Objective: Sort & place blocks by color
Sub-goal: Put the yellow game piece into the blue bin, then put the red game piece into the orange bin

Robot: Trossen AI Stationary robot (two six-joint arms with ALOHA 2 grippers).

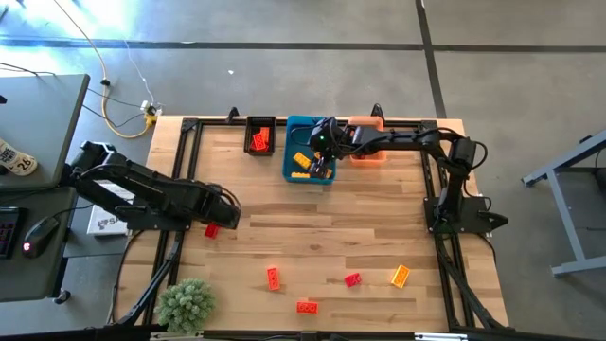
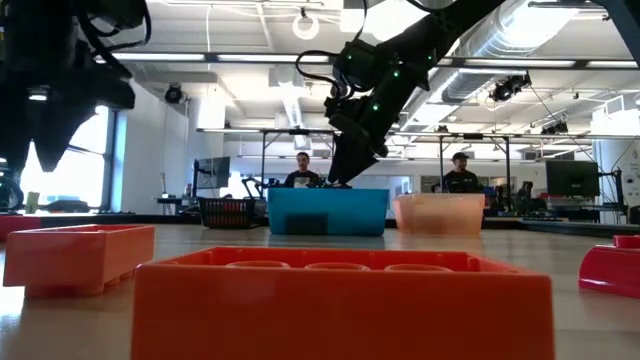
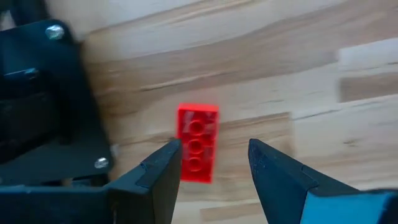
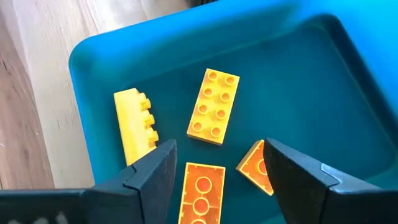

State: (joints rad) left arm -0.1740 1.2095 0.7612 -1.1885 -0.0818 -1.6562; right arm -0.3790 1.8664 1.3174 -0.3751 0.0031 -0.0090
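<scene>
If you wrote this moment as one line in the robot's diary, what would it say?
left gripper: open, over red block on table | right gripper: open, empty, above blue bin holding yellow blocks

Left arm reaches low from the table's left edge, bent at the elbow | left gripper [image 3: 214,165] fingers parted, pointing down | right arm stretches across the far edge | right gripper [image 4: 221,168] fingers spread, empty, angled downward
</scene>
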